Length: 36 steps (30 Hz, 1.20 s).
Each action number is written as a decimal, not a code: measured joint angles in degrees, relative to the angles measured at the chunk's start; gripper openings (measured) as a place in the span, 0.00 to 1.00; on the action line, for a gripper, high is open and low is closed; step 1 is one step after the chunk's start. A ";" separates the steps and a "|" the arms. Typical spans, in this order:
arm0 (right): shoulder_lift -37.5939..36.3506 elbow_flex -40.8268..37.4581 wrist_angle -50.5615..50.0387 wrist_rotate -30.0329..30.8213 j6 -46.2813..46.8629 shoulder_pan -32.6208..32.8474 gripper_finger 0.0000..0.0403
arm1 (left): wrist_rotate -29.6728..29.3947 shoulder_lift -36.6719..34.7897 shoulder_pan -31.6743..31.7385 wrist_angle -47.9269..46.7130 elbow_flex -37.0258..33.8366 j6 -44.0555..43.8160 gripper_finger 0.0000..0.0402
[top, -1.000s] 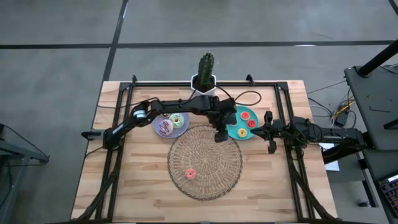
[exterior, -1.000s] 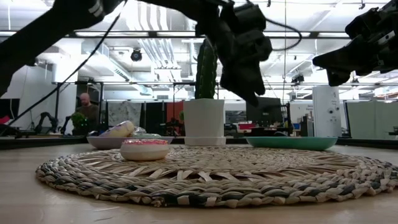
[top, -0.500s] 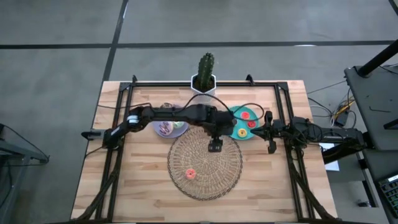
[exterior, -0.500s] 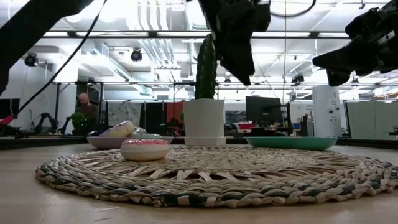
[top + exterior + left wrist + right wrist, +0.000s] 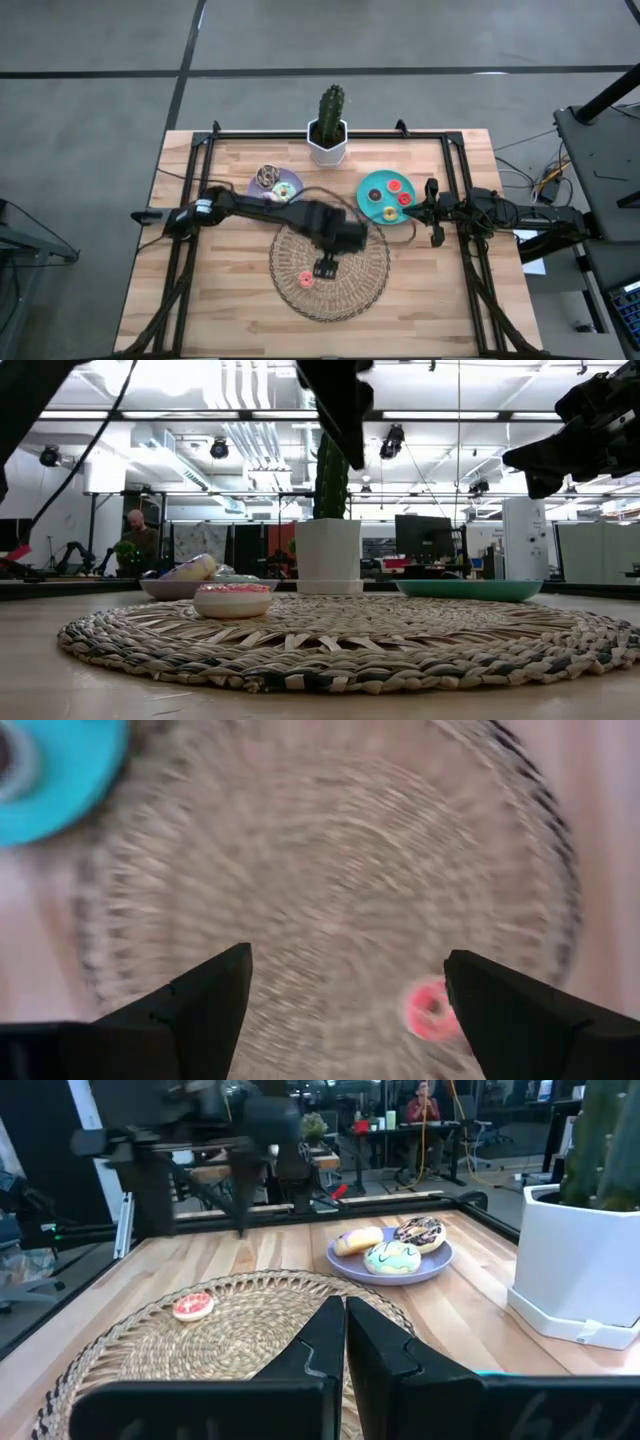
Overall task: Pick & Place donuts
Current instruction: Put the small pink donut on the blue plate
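A pink donut [image 5: 306,279] lies flat on the round woven mat [image 5: 350,290]. In the left wrist view the same donut [image 5: 432,1010] shows close to one fingertip, not between the two. My left gripper [image 5: 324,269] hangs open above the mat, just right of the donut, pointing steeply down and holding nothing. Larger iced donuts [image 5: 390,1250] sit on the lavender plate [image 5: 290,198]. Several tiny donuts [image 5: 393,184] lie on the teal plate [image 5: 370,210]. My right gripper [image 5: 343,1342] waits shut at the table's right side, level, beside the teal plate.
A cactus in a white pot [image 5: 328,135] stands at the far edge, between the two plates. A dark rail frame [image 5: 190,170] runs around the tabletop. Bare wood lies near the mat's left and right sides. People sit in the room behind the table [image 5: 135,530].
My left gripper has swung from beside the teal plate toward the table's near edge and left, across the mat toward the pink donut, rising a little. The teal plate's left part, earlier under the arm, now shows. The donuts and plates have stayed where they were.
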 joint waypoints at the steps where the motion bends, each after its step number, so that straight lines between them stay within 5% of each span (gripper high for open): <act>1: 0.00 0.00 0.00 0.00 0.01 0.00 0.02 | 0.26 -0.08 -1.13 -0.60 0.00 -0.45 0.75; 18: 0.02 0.00 0.00 0.00 0.01 0.01 0.02 | 0.49 -0.58 -15.62 -5.73 0.09 0.58 0.75; 36: 0.02 0.00 0.01 -0.02 0.01 0.02 0.02 | -0.23 -4.67 -17.73 -1.10 -3.32 -0.41 0.75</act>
